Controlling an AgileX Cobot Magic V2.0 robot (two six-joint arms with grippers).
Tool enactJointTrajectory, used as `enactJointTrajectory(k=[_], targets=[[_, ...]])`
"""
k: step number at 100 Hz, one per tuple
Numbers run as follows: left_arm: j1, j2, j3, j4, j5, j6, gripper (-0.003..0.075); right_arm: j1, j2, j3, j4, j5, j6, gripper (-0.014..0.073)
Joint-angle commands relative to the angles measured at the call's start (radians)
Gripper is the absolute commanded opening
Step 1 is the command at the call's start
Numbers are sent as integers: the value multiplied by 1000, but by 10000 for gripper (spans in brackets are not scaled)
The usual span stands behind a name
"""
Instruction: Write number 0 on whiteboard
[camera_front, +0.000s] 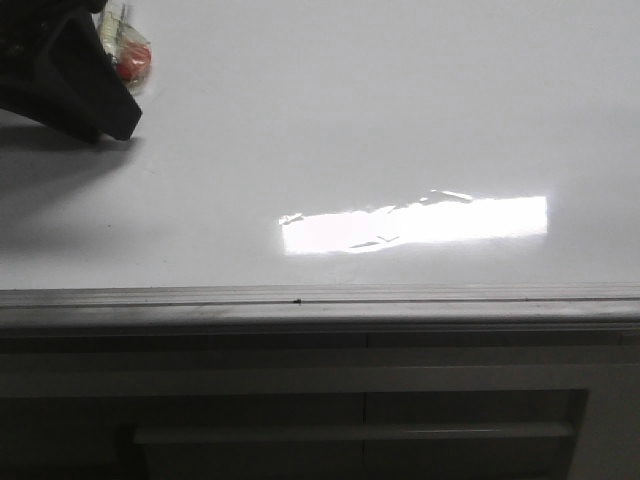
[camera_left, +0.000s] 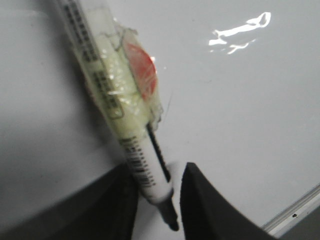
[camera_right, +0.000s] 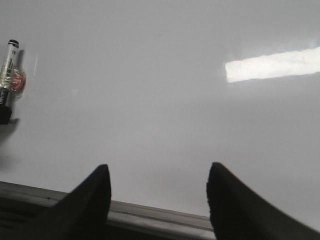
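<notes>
The whiteboard (camera_front: 350, 100) is glossy white, and I see no black marker line of the number 0 on it. A white marker (camera_left: 145, 160), wrapped in clear tape with a red patch, lies at the board's far left (camera_front: 125, 50). My left gripper (camera_left: 160, 175) has its dark fingers either side of the marker's black-tipped end. The marker rests against one finger, with a gap of white board to the other. In the front view this gripper (camera_front: 100, 90) is the dark shape at the top left. My right gripper (camera_right: 157, 170) is open and empty above the board's framed edge. The marker shows far off in its view (camera_right: 11, 70).
A bright rectangular glare patch (camera_front: 415, 225) lies on the board right of centre. The grey metal frame (camera_front: 320, 298) runs along the near edge. A dark panelled surface (camera_front: 300, 420) lies past it. The frame also shows in the right wrist view (camera_right: 150, 212).
</notes>
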Motion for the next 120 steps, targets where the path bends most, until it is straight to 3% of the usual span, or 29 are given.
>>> enactJointTrajectory(k=[1, 3, 17, 39, 59, 86, 120], targets=[[-5, 2, -23, 14, -44, -6, 15, -2, 18, -35, -6, -72, -13, 370], [-5, 2, -23, 14, -43, -3, -18, -2, 18, -35, -6, -72, -13, 370], [-16, -38, -23, 14, 21, 29, -20, 28, 18, -42, 24, -64, -35, 351], [-188, -196, -23, 10, 296, 404, -20, 193, 49, -122, 308, 62, -526, 297], [-387, -312, -23, 19, 346, 610, -20, 353, 258, -238, 321, 153, -651, 364], [-476, -330, -23, 23, 348, 629, -20, 579, 575, -432, 315, 127, -785, 415], [-476, -330, -23, 23, 407, 631, -20, 724, 697, -484, 310, -19, -785, 414]])
